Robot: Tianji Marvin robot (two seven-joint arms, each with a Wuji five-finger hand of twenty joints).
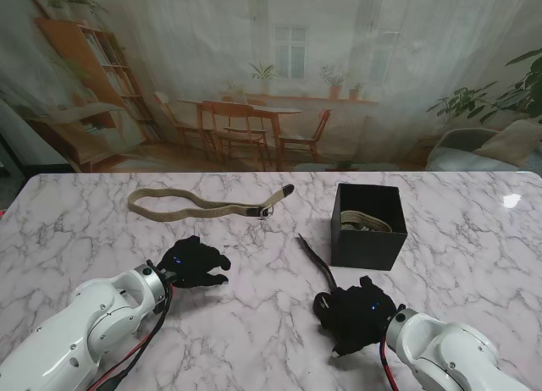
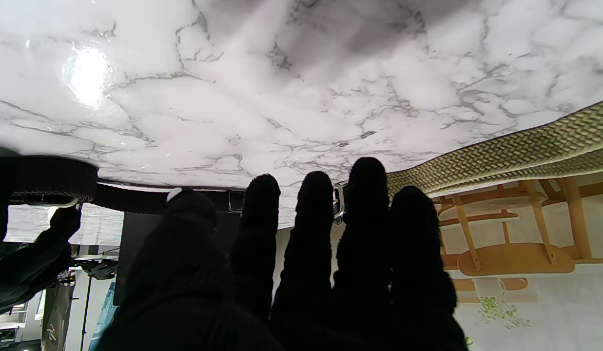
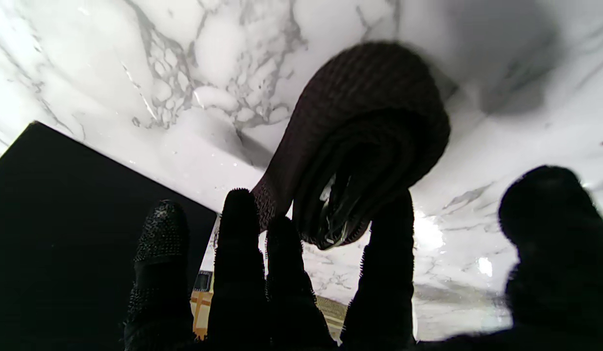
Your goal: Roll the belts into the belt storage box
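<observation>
Marble table (image 1: 254, 340), stand view. Black belt storage box (image 1: 367, 226) sits at about 2 o'clock from table centre, open top, one rolled tan belt (image 1: 366, 221) already inside. A second tan woven belt (image 1: 203, 205) lies flat and looped at 11 o'clock, buckle end pointing toward the box, well apart from both hands.

Dark belt (image 1: 318, 264): loose tail runs from just beside the box's near-left corner toward 6 o'clock into the right hand (image 1: 356, 315). Right wrist view shows the rolled part of it (image 3: 369, 146) as a partly wound coil, right-hand fingers (image 3: 240, 234) touching its edge, thumb apart on the other side. Right hand open at the coil and not holding it. The box wall (image 3: 62, 234) is close beside the fingers in that view, so box stands right next to the roll.

Left hand (image 1: 195, 262) at 8 o'clock, palm down over bare marble, fingers loosely spread, nothing in it. Left wrist view: fingertips (image 2: 367, 180) point toward the tan belt's buckle end (image 2: 515, 151), not touching it. Nothing lies between left hand and tan belt.
</observation>
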